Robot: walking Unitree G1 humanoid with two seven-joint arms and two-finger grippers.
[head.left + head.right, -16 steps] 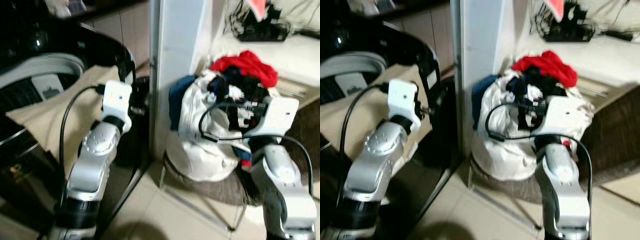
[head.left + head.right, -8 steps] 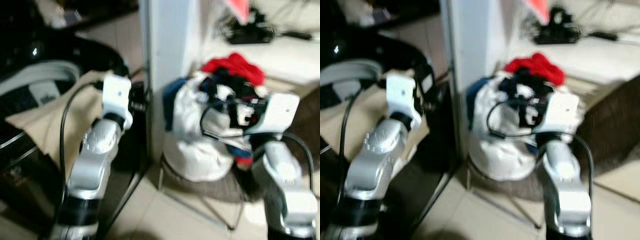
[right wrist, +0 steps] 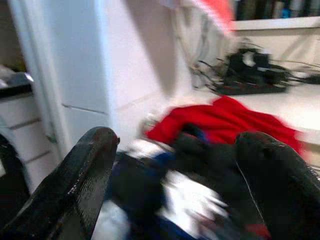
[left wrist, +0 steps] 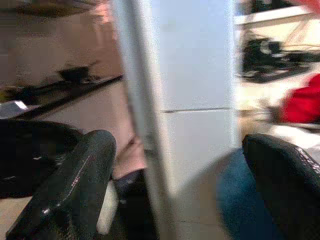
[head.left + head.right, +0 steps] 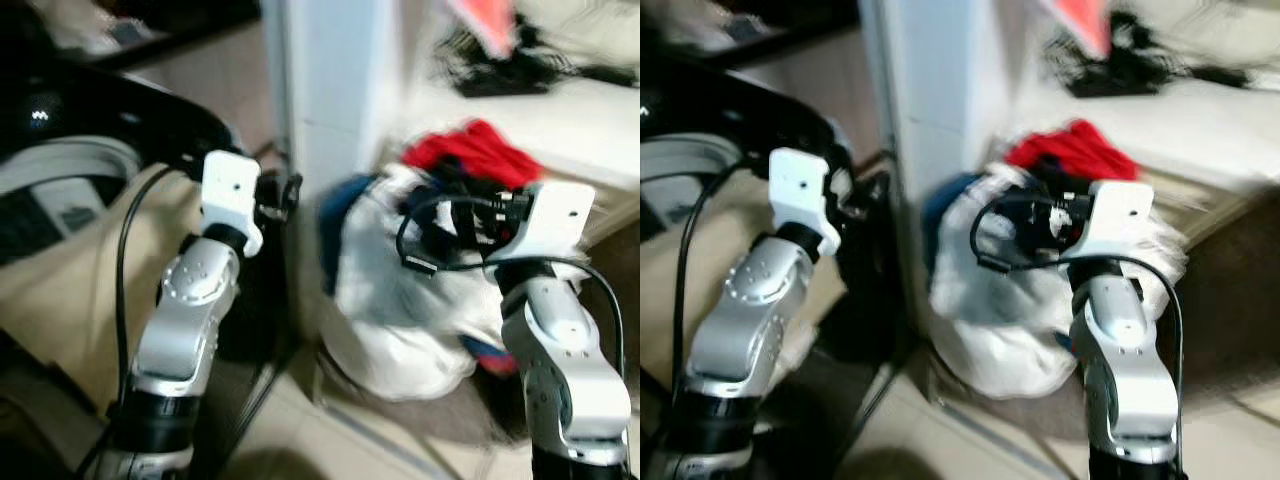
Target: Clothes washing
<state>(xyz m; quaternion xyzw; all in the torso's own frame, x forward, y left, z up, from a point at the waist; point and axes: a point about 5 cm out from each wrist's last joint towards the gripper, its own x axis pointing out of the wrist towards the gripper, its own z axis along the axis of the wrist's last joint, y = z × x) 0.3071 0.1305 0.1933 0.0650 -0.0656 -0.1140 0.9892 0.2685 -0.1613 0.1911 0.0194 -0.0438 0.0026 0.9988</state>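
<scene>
A heap of clothes (image 5: 400, 290) sits in a basket on a wire stand right of a white pillar (image 5: 330, 90). It is mostly white cloth, with a red garment (image 5: 475, 150) on top and blue and black pieces among it. My right gripper (image 5: 450, 215) hovers just in front of the heap's upper part. In the right wrist view its fingers (image 3: 75, 185) stand wide apart, open and empty, facing the red garment (image 3: 220, 117). My left gripper (image 5: 283, 192) is open beside the pillar (image 4: 195, 100), by the washing machine (image 5: 60, 160), over which a beige cloth (image 5: 60, 290) hangs.
The washer's black lid (image 5: 170, 120) stands raised behind my left arm. A white counter (image 5: 540, 110) with black cables (image 5: 510, 70) runs behind the heap. Light floor tiles (image 5: 300, 440) lie below, between the washer and the stand.
The whole picture has shifted and blurred, so the camera moved. Both arms keep much the same pose, and the right gripper stays in front of the clothes heap.
</scene>
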